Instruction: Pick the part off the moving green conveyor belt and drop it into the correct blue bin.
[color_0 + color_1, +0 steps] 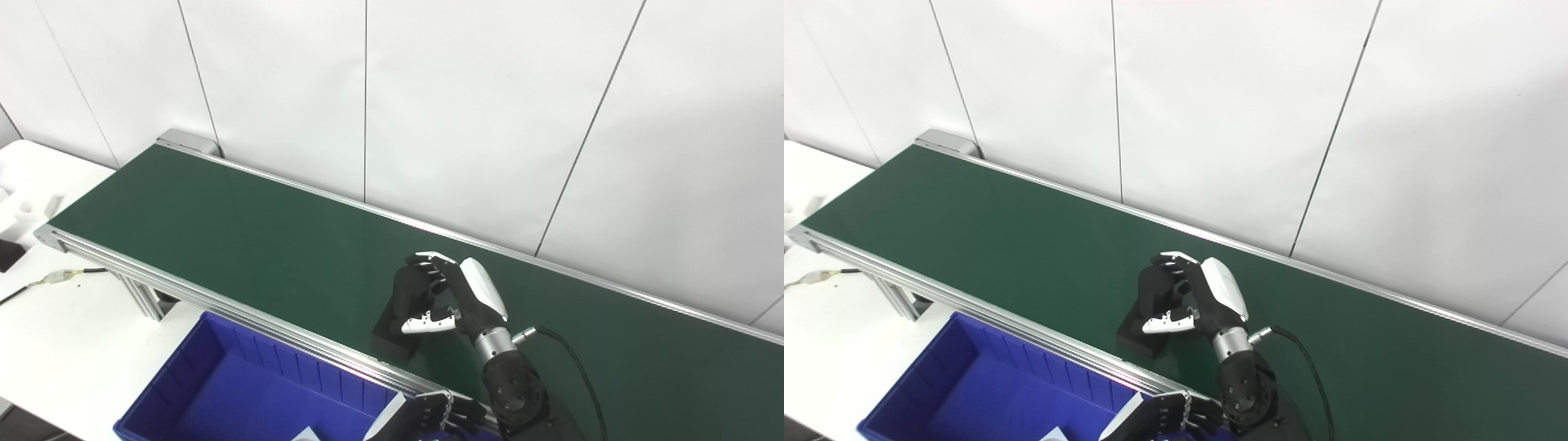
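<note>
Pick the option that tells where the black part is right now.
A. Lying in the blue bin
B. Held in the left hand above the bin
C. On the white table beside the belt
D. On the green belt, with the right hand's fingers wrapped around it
D: the black part rests on the green conveyor belt, with the right hand closed around its upper portion; the blue bin sits nearer the camera.

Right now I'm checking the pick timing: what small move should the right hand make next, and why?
Probably close firmly and lift. The right hand is curled around the black part, fingers over its far side and thumb on its near side, but the part's base seems to sit on the green belt. The blue bin lies just below, so a short lift should clear the belt's rail.
</note>
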You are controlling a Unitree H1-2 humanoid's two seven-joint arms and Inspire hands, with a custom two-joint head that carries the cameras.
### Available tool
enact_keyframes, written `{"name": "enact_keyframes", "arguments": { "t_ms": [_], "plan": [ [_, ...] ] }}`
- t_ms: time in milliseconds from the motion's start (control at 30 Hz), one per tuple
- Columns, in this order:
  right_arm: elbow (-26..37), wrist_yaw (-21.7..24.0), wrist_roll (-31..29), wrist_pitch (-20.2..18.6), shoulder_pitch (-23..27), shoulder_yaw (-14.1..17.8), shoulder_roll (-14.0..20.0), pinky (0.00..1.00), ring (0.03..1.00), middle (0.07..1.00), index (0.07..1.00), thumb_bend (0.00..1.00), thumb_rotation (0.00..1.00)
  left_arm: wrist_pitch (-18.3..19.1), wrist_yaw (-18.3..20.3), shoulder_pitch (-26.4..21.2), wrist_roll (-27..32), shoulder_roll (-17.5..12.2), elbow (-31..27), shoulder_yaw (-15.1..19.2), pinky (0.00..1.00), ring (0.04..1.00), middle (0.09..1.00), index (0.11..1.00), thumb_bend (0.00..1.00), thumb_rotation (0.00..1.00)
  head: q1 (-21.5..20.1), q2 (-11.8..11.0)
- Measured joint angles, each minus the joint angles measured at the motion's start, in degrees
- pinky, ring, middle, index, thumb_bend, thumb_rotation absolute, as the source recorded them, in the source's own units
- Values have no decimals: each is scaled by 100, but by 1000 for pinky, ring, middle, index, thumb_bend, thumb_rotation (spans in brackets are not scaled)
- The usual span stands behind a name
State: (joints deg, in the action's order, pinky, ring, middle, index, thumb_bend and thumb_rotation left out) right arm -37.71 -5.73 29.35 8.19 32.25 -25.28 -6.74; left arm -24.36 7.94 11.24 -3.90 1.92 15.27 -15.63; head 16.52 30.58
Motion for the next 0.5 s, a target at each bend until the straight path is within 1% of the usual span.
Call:
{"name": "enact_keyframes", "arguments": {
  "t_ms": [33, 67, 100, 167, 300, 500],
  "plan": [
    [-1, -113, 18, 48, -21, 20, -1, 391, 459, 561, 606, 519, 0, 0, 1, 7, 10, -2, -6, 1, 570, 645, 680, 679, 786, 765, -9, 26],
    [0, -281, 47, 148, -53, 46, -1, 390, 452, 555, 598, 509, 0, 0, 2, 17, 22, -6, -11, 3, 572, 646, 681, 679, 784, 764, -9, 27],
    [0, -352, 51, 159, -61, 52, -2, 376, 439, 532, 552, 500, 0, 0, 2, 21, 27, -9, -12, 4, 574, 647, 683, 680, 785, 775, -35, 44],
    [1, -443, 42, 183, -68, 92, -2, 373, 435, 525, 538, 498, 0, -1, 3, 27, 29, -25, -29, 5, 579, 652, 687, 680, 785, 784, -70, 70],
    [71, -472, 46, 185, -90, 127, -2, 383, 437, 532, 516, 497, 0, -1, 7, 43, 35, -82, -154, 7, 596, 668, 702, 685, 804, 805, -114, 88],
    [252, -506, 84, 184, -107, 128, -2, 380, 448, 534, 518, 497, 0, -5, 15, 77, 37, -110, -199, 17, 597, 674, 717, 698, 770, 818, -132, 132]
  ]
}}
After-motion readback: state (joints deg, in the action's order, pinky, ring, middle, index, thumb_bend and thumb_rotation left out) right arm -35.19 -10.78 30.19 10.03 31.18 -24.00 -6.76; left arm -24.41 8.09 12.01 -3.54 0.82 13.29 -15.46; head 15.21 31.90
